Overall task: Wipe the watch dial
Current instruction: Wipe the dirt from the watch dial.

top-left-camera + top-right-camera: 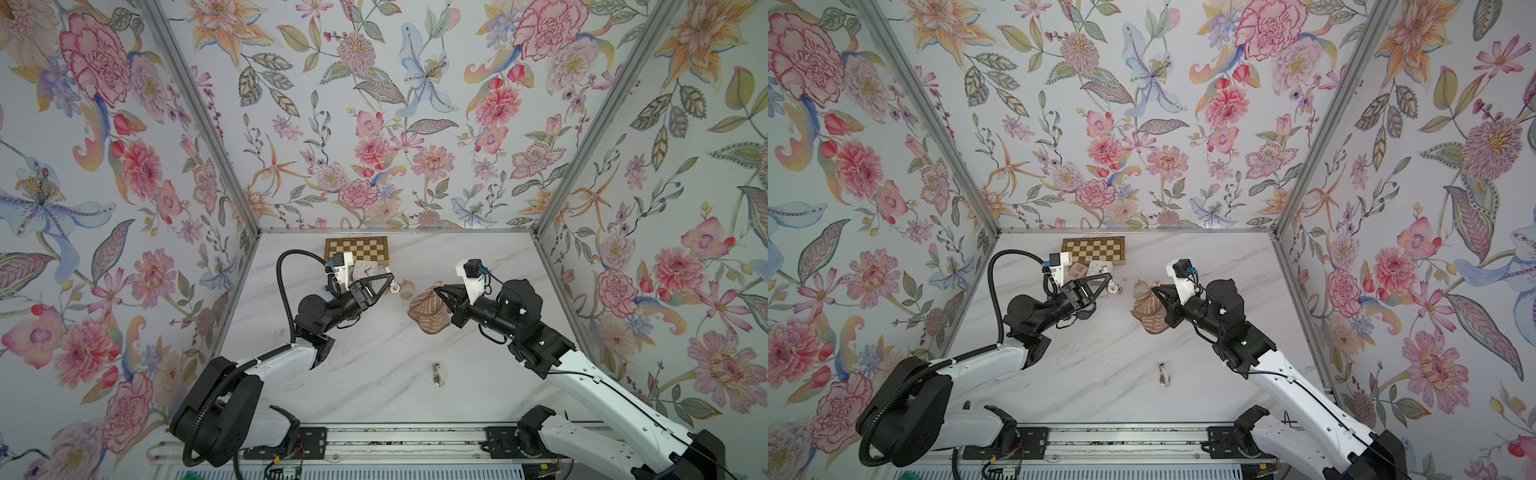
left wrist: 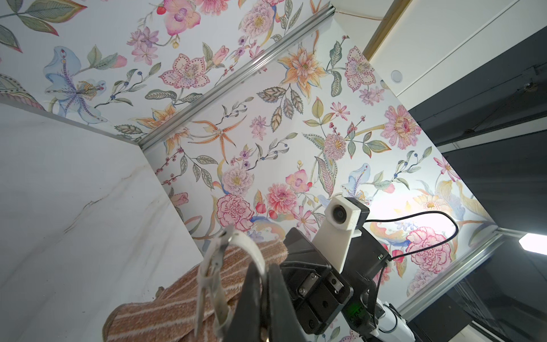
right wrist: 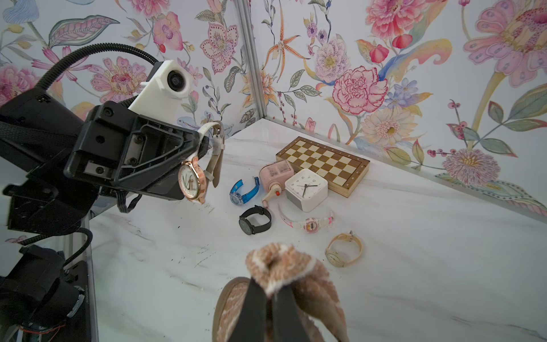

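Starting at the left, we find the left gripper point(image 3: 199, 145) clamped tight on the pale strap point(image 3: 213, 154) of the watch point(image 3: 195, 194), which hangs clear of the marble table point(image 1: 365, 386) with its white dial point(image 3: 187, 182) turned toward the right arm. In a top view the cloth point(image 1: 428, 312) lies at about four o'clock of the watch and a little apart from it; it is a brown striped bundle pinched shut in the right gripper point(image 1: 439, 290). We judge that the pick-ups are done and the wipe itself has not begun: watch and cloth face each other across a small gap. The next move, as we read it, calls for the right arm to carry the bunched end of the cloth point(image 3: 281, 262) toward nine o'clock onto the dial and rub it. Meanwhile the left arm should hold the case steady, since a watch gripped only by its strap may swing away under pressure. Much is hard to read. In both top views the dial is too small to make out, and in the left wrist view we see only the strap point(image 2: 251, 247) and buckle, the face being hidden below the fingers. The right gripper's tips are buried in cloth, so how much fabric they hold is unclear. At eleven o'clock of the held watch the chessboard point(image 1: 356, 248) is partly covered by the left wrist camera. The spare watches and the alarm clock point(image 3: 306, 189) show plainly only from the right wrist. At six o'clock of the cloth a small object point(image 1: 437, 375) lies on the table, and we cannot identify it.
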Available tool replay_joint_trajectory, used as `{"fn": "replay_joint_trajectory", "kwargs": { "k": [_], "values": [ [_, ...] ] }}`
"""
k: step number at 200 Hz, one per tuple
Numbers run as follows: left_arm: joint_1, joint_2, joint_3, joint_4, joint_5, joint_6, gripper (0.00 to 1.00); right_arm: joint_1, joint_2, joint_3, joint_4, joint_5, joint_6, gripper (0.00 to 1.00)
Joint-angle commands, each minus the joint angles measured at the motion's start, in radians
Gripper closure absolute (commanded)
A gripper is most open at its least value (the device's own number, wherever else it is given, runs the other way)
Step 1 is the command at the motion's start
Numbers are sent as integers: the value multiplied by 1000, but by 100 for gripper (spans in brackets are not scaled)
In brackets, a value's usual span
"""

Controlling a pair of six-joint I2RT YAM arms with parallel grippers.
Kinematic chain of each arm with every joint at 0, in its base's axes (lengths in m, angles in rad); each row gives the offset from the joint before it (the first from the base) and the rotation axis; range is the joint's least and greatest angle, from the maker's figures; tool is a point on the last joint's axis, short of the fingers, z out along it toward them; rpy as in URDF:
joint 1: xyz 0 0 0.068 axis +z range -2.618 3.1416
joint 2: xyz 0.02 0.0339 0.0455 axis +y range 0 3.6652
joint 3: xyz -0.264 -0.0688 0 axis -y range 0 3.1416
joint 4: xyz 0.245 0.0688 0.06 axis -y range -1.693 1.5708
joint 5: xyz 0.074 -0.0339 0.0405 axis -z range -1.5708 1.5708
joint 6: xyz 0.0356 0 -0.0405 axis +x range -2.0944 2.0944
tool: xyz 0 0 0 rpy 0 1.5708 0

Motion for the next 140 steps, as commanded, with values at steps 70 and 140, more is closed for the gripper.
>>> {"fn": "replay_joint_trajectory", "kwargs": {
  "k": [70,140],
  "values": [
    [-65,-226,114,-388,4,525,100,186,32,21,7,167,-27,100],
    [-65,-201,132,-374,52,532,100,276,67,92,15,77,-6,100]
  ]
}}
